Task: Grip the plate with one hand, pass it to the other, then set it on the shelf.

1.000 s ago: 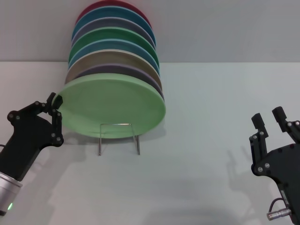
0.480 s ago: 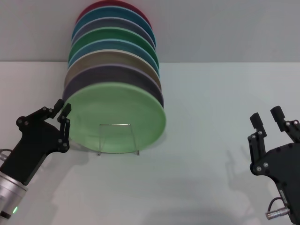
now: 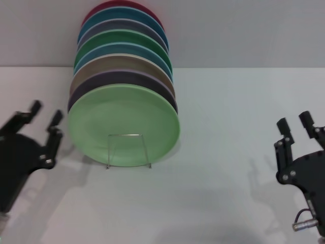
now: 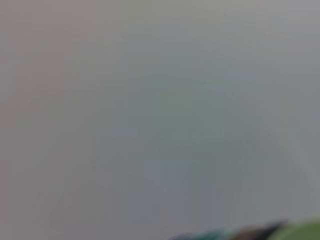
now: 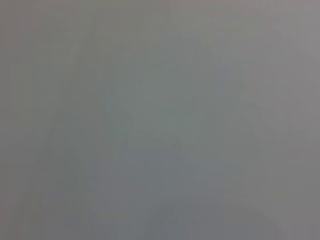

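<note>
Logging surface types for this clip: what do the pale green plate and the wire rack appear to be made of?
The pale green plate looks like matte plastic or melamine, possibly glazed ceramic: even colour, soft sheen, no sharp glare. The wire rack looks like thin bare or plated metal: a silvery, slightly shiny rod bent into a loop.

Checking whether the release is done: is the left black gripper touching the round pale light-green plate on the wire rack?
Apart. In the head view, the left gripper, fingers open, sits beside the pale light-green plate, with bare table visible between them.
</note>
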`<state>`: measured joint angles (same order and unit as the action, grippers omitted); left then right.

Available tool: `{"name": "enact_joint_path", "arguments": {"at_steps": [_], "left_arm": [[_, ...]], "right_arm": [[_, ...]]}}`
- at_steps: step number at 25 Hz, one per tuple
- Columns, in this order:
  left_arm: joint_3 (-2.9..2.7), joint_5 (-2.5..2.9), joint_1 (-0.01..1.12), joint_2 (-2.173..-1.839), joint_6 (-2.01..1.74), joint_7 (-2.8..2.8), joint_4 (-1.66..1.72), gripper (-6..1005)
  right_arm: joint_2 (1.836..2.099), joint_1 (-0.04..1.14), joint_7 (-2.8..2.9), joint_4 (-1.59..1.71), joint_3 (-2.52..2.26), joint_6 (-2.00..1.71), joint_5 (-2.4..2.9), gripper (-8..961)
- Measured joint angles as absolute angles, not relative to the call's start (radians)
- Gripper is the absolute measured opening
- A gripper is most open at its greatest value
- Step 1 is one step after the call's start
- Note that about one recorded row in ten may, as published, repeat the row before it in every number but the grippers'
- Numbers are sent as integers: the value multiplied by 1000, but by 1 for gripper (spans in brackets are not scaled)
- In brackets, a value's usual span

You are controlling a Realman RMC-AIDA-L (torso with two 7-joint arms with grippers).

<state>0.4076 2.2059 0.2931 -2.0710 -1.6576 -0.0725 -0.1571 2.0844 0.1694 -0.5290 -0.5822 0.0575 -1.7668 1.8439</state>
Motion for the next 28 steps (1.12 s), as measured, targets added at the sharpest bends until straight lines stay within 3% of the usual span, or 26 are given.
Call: {"name": "enact_joint_path", "arguments": {"at_steps": [4, 9, 19, 21, 24, 28], "left_arm": [[475, 2201, 228, -2069, -1792, 42, -156, 344], [635, 2201, 216, -2069, -1710, 352, -145, 580], [730, 2200, 222, -2067, -1576, 459, -148, 809], [742, 2200, 222, -2068, -1566, 453, -149, 869], [751, 2200, 224, -2069, -1555, 446, -146, 869], [770, 2200, 229, -2069, -1538, 391, -151, 869]], "right_arm": [[2083, 165, -489, -572, 123, -1767, 1844, 307], [2080, 163, -362, -515, 199, -1739, 1843, 329], [2080, 236, 175, -201, 343, -1660, 1842, 434], [2080, 251, 200, -176, 367, -1643, 1842, 498], [2080, 259, 201, -166, 392, -1633, 1842, 593], [2080, 269, 200, -146, 437, -1626, 1842, 593]]}}
